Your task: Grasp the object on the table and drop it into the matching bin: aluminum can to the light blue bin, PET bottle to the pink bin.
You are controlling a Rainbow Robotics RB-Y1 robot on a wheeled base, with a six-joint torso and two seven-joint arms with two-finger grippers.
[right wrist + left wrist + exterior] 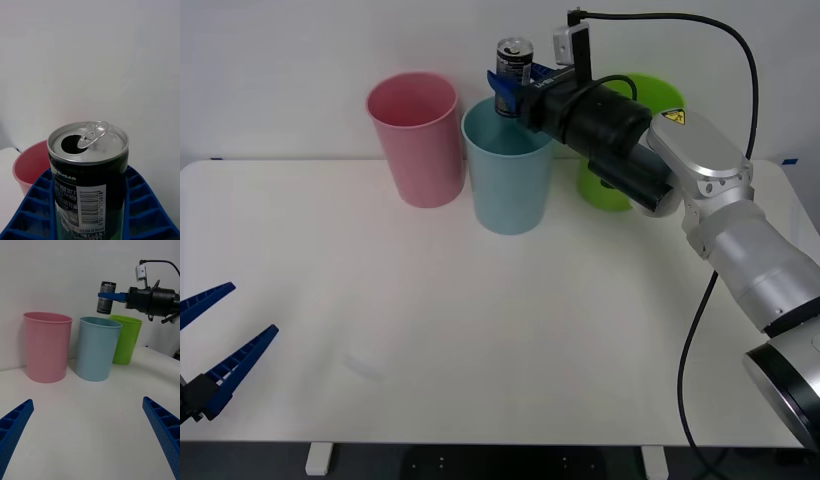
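Carry step is done, release pending: the right gripper [510, 88] grips the aluminum can [513, 65] upright between its blue fingers [144, 210], held in the air above the mouth of the light blue bin [508, 180], which stands between the pink bin [417, 140] and a lime green bin [650, 100]. Next move likely just calls for parting the jaws over the opening. Left gripper [210, 345] idles high near the table [480, 330] front edge, jaws spread wide, empty.

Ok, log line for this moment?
stage: can over bin | right gripper: shut on aluminum can, above light blue bin | left gripper: open, parked high over table
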